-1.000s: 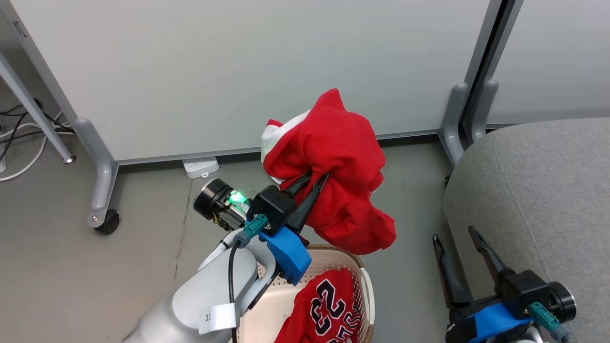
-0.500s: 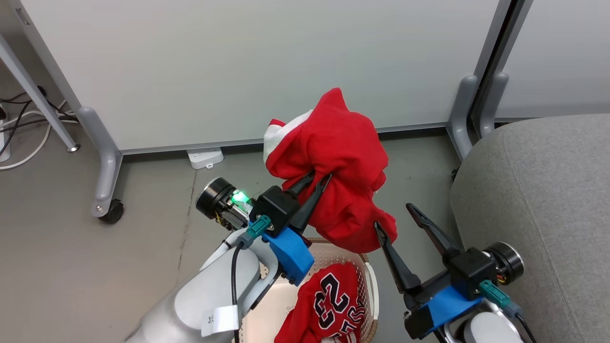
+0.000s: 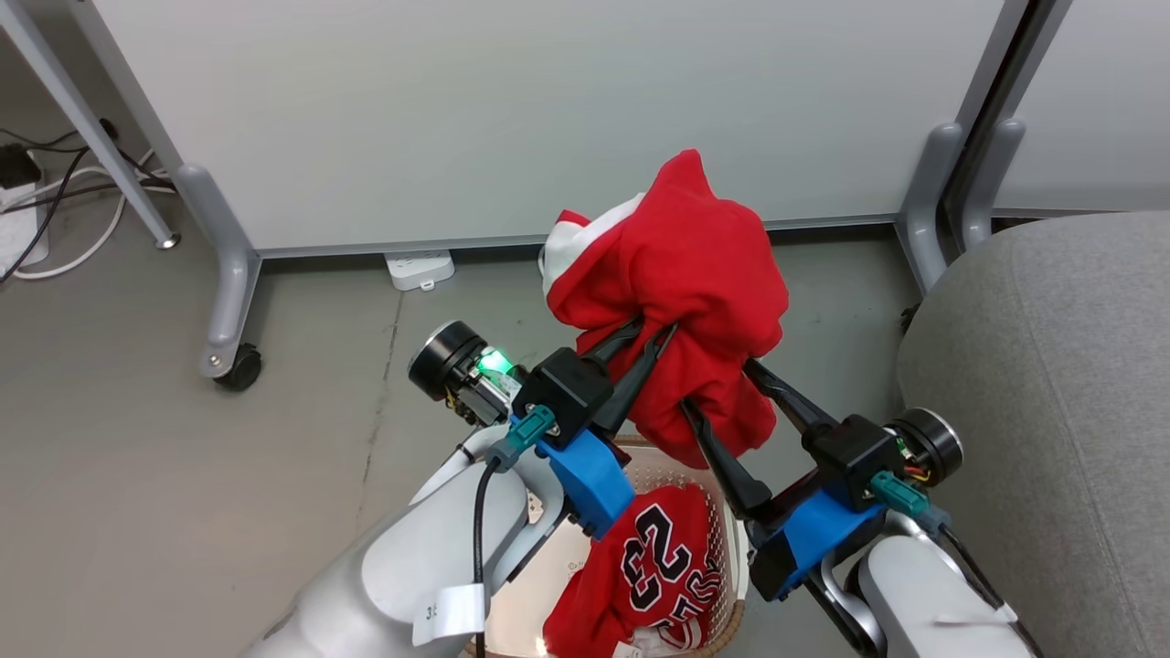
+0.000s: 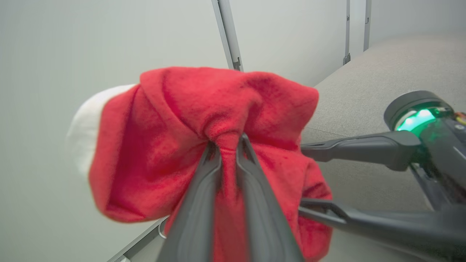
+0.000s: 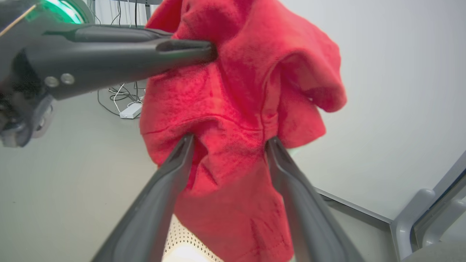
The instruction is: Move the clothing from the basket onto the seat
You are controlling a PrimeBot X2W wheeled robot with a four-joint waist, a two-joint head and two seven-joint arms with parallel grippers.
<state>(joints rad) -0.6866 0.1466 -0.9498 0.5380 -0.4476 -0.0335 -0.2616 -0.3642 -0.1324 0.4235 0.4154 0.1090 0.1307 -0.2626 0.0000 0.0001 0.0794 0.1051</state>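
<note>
Above the basket [image 3: 663,468] in the head view, the left gripper [image 3: 654,329] holds the plain red garment [image 3: 686,256] aloft, the "23" jersey [image 3: 658,567] lies inside, and neither piece is on the seat [image 3: 1051,366] at the right, so both deliveries appear left to do. Along the left wrist view, its jaws are pinched shut on a gathered fold of that garment. From the right wrist view, the right gripper [image 5: 230,139] stands wide open, fingers straddling the garment's lower half without clamping.
</note>
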